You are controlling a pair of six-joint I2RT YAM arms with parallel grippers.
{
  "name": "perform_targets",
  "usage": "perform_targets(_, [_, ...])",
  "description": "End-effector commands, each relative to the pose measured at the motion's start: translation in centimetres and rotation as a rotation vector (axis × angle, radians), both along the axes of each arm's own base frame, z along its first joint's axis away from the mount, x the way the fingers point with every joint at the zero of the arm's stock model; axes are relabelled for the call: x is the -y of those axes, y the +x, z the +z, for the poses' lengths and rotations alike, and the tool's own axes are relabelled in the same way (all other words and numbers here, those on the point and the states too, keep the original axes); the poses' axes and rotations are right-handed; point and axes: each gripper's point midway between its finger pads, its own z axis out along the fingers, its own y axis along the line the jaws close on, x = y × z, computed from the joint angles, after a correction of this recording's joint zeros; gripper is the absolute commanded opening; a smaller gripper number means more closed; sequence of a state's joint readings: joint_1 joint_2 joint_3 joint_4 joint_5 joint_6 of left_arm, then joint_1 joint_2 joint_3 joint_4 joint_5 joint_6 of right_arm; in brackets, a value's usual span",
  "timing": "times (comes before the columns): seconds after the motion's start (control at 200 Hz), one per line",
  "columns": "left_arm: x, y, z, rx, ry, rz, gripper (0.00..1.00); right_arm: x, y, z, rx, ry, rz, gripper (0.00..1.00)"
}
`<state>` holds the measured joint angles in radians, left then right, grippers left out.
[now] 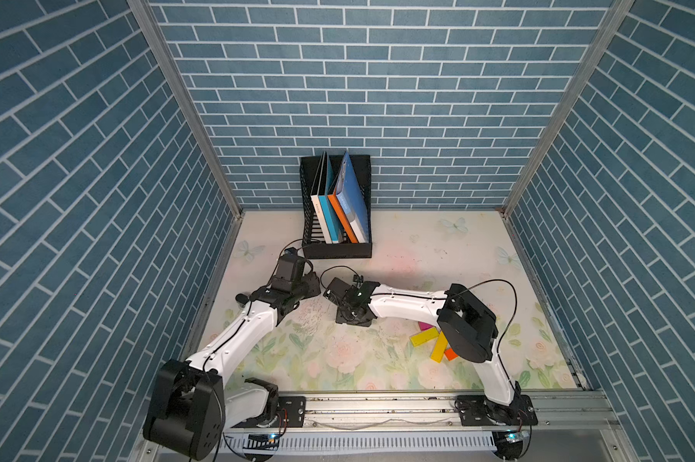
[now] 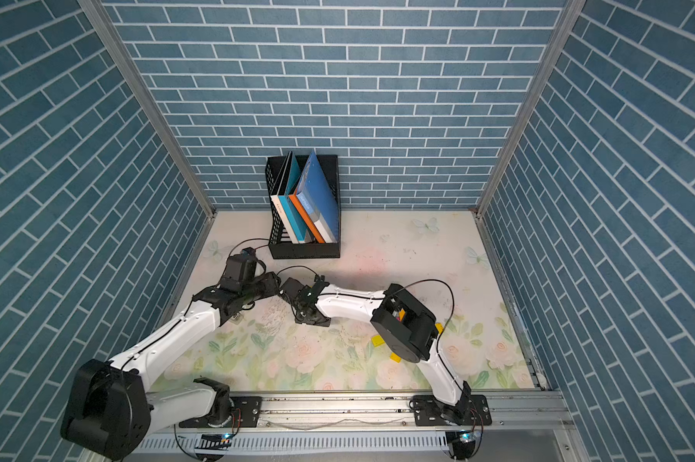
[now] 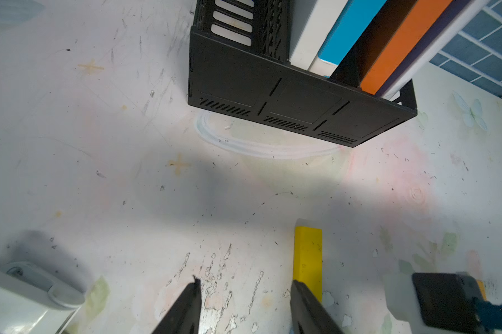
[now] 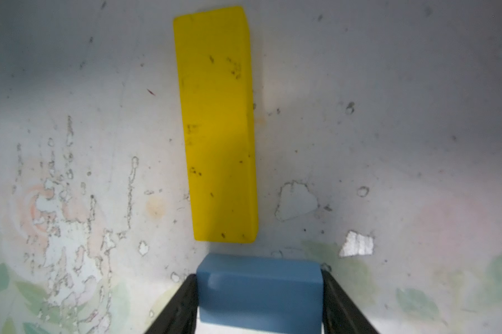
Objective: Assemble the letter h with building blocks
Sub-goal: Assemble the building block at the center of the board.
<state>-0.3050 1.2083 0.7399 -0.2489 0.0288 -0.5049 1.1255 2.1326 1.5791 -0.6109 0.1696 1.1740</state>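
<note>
The left end effector (image 3: 245, 282) hangs well above the worn floral-printed surface (image 3: 99, 144), its jaws moderately apart with nothing between them. One finger sits well higher than the long flat yellow block (image 3: 307, 254); it does not touch it. A sideways drift there would pass above that block, the only piece of the letter h lying in place.

To its right, the right end effector (image 4: 259, 276) grips a short light-blue block (image 4: 260, 297) just off the yellow one's near end and slightly offset from it. Letting go off-line could leave a gap or a crooked stem, or nudge the yellow piece. In both top views the two wrists are very near each other, so they could collide.

Farther right, spare yellow, orange and magenta blocks (image 1: 434, 344) lie heaped, partly hidden under the right arm's elbow. The black mesh file holder (image 1: 336, 250) with upright books stands behind, well apart.
</note>
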Motion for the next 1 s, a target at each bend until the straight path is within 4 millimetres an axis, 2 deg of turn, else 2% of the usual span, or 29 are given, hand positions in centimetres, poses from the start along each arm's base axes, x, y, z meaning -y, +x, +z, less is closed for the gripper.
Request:
perform_targets(0.0, [0.0, -0.1, 0.0, -0.009, -0.008, -0.003, 0.54, 3.1, 0.1, -2.8, -0.032, -0.135, -0.064, 0.17])
perform_targets(0.065, [0.0, 0.0, 0.1, -0.007, -0.01, -0.005, 0.54, 2.9, 0.4, -2.7, -0.025, -0.132, -0.056, 0.17])
perform_targets(0.085, [0.0, -0.1, 0.1, -0.007, -0.009, -0.006, 0.54, 3.2, 0.3, -3.7, -0.035, -0.157, -0.054, 0.17])
perform_targets(0.21, [0.0, 0.0, 0.1, -0.005, -0.009, -0.006, 0.54, 2.9, 0.5, -4.0, -0.036, -0.176, -0.034, 0.17])
perform_targets(0.65, [0.1, -0.1, 0.2, -0.004, -0.01, -0.012, 0.54, 4.2, 0.5, -3.2, -0.016, -0.195, -0.058, 0.17])
perform_targets(0.995, [0.3, -0.1, 0.1, -0.01, -0.017, -0.018, 0.54, 5.0, 0.4, -3.8, -0.022, -0.217, -0.07, 0.17])
